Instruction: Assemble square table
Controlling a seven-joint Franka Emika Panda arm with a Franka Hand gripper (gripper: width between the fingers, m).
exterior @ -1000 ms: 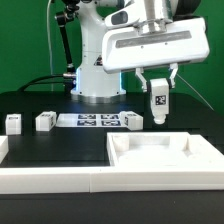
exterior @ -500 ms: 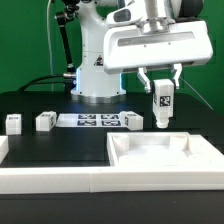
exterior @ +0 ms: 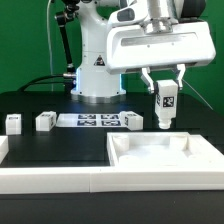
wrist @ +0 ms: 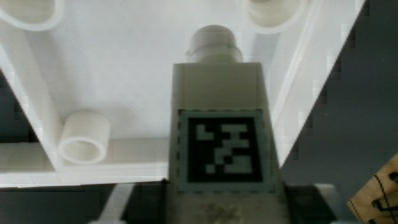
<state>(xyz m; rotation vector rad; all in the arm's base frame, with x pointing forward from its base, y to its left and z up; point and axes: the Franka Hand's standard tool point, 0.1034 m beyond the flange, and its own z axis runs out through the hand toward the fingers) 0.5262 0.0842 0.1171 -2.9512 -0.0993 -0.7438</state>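
Note:
My gripper (exterior: 165,90) is shut on a white table leg (exterior: 165,107) with a black-and-white tag and holds it upright in the air, above the far right part of the square tabletop (exterior: 160,160). In the wrist view the leg (wrist: 221,120) fills the middle, its screw tip pointing down at the tabletop (wrist: 116,60), which has round sockets; one socket (wrist: 82,137) stands near the rim. Three more legs lie on the black table: one (exterior: 14,122) at the exterior view's left, one (exterior: 45,121) beside it, one (exterior: 131,121) just behind the tabletop.
The marker board (exterior: 90,121) lies flat between the loose legs. White border rails (exterior: 50,180) run along the front of the table. The robot base (exterior: 95,75) stands behind, in front of a green backdrop.
The gripper with the leg has moved a little toward the exterior view's right. Nothing else has moved.

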